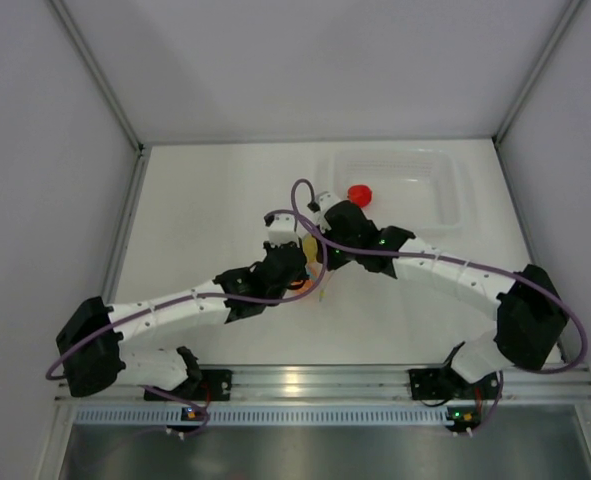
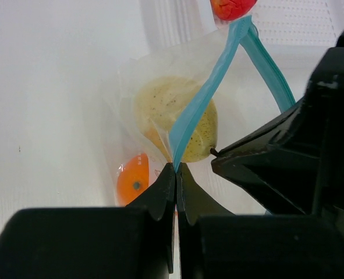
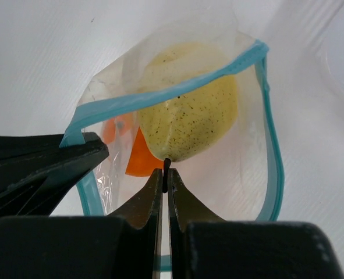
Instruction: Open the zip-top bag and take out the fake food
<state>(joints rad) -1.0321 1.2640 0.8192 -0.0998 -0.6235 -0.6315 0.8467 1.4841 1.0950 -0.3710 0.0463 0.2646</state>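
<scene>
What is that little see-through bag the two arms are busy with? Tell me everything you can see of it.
The zip-top bag is a small, clear, crinkly plastic pouch edged with a light blue zip strip, unzipped into a wide loop. It is near the middle of the table. The left end effector pinches the strip; the right end effector reaches into the mouth, closed at the stem of the yellow pear inside. An orange fruit lies in it too.

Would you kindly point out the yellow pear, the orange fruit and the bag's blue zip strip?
yellow pear [image 3: 189, 122]: right wrist view, its speckled middle below the strip.
orange fruit [image 2: 131, 186]: left wrist view, its glossy centre.
blue zip strip [image 2: 208, 87]: left wrist view, midway along the near band.
</scene>
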